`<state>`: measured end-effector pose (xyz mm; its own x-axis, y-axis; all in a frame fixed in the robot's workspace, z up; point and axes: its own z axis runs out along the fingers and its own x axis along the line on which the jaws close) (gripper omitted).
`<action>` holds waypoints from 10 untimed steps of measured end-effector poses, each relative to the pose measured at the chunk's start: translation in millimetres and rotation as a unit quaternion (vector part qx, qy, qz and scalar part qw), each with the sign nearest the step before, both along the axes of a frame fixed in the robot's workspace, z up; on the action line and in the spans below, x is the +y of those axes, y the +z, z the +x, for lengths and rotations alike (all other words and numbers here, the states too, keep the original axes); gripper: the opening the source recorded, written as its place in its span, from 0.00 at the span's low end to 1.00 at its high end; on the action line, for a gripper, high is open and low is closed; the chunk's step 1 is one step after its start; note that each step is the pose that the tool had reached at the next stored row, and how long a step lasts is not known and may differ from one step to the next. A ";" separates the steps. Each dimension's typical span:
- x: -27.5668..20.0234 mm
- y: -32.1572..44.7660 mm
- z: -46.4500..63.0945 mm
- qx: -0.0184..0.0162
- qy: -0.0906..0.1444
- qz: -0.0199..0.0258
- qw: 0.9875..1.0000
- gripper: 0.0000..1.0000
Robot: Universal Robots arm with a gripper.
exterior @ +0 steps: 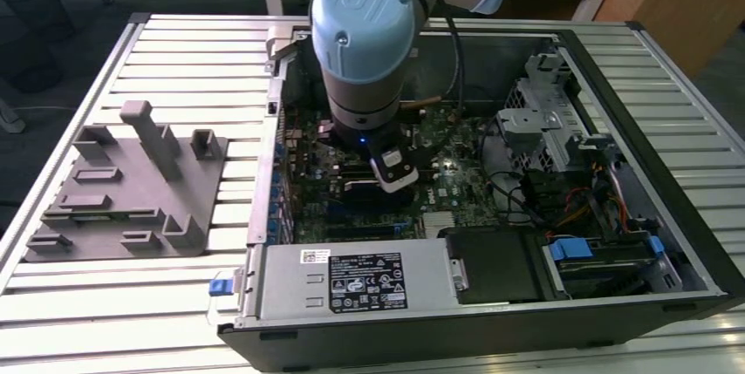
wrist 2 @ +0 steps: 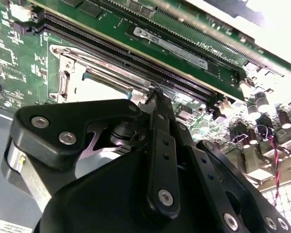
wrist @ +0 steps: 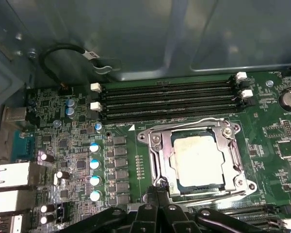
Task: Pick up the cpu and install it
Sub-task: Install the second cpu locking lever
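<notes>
A pale silver-white square cpu (wrist: 199, 160) lies seated in its metal-framed socket (wrist: 153, 145), the gripper (wrist: 157, 191) pressed together just beside it.

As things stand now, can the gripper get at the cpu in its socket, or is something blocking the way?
Probably yes. In the first wrist view the cpu lies in its socket with its pale top uncovered, and the gripper sits right at the socket frame edge. Nothing lies over the chip, though the metal frame closely surrounds it.

Grey arm (exterior: 370, 86) w/ pale blue joint cap, black cable, black gripper (wrist 2: 155, 160) links w/ silver screws
</notes>
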<state>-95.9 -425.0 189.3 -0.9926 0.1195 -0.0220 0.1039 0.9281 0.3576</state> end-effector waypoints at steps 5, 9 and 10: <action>0.0 -0.7 -2.4 0.000 0.000 0.000 1.000 0.11; 0.1 -1.2 -6.5 0.000 0.000 0.000 1.000 0.11; 0.1 -1.5 -7.1 0.000 0.000 0.000 1.000 0.11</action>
